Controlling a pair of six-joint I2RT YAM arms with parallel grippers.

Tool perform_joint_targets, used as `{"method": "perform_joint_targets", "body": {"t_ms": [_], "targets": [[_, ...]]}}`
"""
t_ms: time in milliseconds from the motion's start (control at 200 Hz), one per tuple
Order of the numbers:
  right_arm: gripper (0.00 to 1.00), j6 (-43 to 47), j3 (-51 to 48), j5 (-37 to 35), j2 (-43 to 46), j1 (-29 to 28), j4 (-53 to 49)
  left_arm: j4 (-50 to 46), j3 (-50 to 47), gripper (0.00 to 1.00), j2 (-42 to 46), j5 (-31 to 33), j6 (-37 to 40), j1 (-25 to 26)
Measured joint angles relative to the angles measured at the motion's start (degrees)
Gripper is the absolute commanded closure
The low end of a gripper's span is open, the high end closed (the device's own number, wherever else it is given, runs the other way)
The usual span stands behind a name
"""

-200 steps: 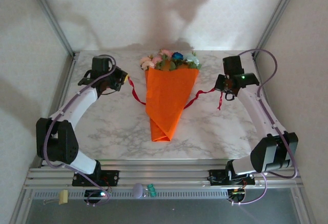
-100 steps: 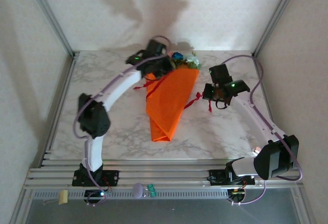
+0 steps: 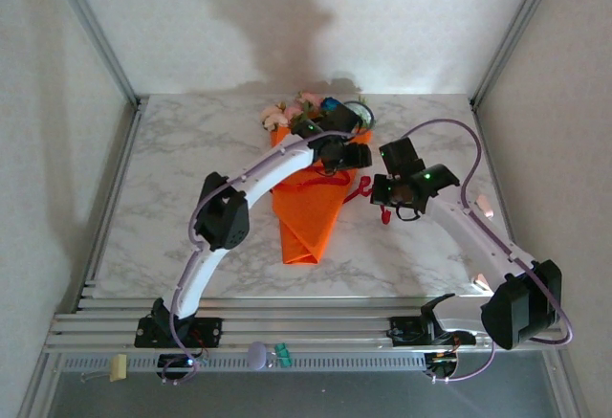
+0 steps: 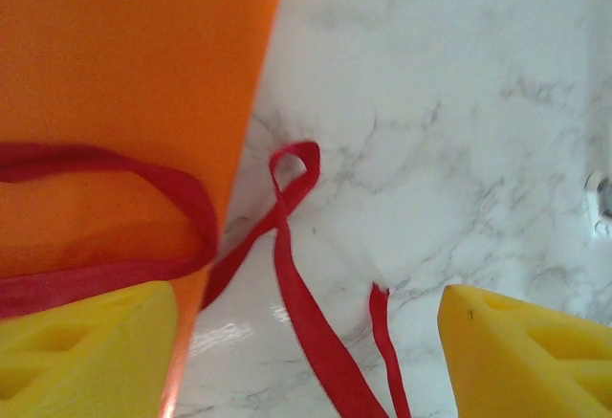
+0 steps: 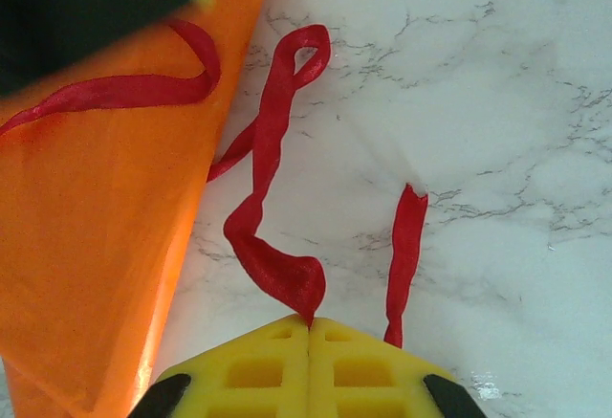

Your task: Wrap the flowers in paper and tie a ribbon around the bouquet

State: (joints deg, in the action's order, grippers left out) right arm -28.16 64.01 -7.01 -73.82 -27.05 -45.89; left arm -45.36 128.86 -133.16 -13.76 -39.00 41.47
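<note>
The left arm (image 3: 251, 181) rises from its base at seven o'clock, bends at the elbow and reaches toward one o'clock, ending just past the table's middle. The left gripper (image 3: 360, 156) points toward three o'clock, its yellow fingers (image 4: 86, 341) spread wide apart. The right arm (image 3: 469, 231) starts at five o'clock, folds at four and stretches toward eleven. The right gripper (image 3: 387, 208) has its pads (image 5: 258, 370) pressed together, pinching the ribbon (image 5: 273, 275).
</note>
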Motion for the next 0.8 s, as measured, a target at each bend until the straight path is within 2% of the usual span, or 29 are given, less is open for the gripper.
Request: {"method": "perform_joint_targets", "body": {"t_ms": [125,275,440,631,801], "targets": [[1.00,0.0,-0.5,0.7,0.4,-0.2,0.0,-4.6,-1.1,0.32,5.5,5.6,-1.6,-2.1],[1.00,0.0,-0.6,0.9,0.4,-0.6,0.0,-5.6,-11.9,0.38,12.7,8.4,-5.2,-8.9],[1.00,0.1,-0.6,1.1,0.4,-1.2,0.0,-3.7,-16.1,0.38,10.2,7.6,-11.2,-16.1],[1.00,0.0,-0.6,1.1,0.4,-1.4,0.0,-2.1,-14.5,0.39,2.1,5.4,-16.6,-15.4],[1.00,0.1,-0.6,1.1,0.4,-1.7,0.0,-0.6,-13.5,0.42,0.2,4.5,-19.4,-14.8]]}}
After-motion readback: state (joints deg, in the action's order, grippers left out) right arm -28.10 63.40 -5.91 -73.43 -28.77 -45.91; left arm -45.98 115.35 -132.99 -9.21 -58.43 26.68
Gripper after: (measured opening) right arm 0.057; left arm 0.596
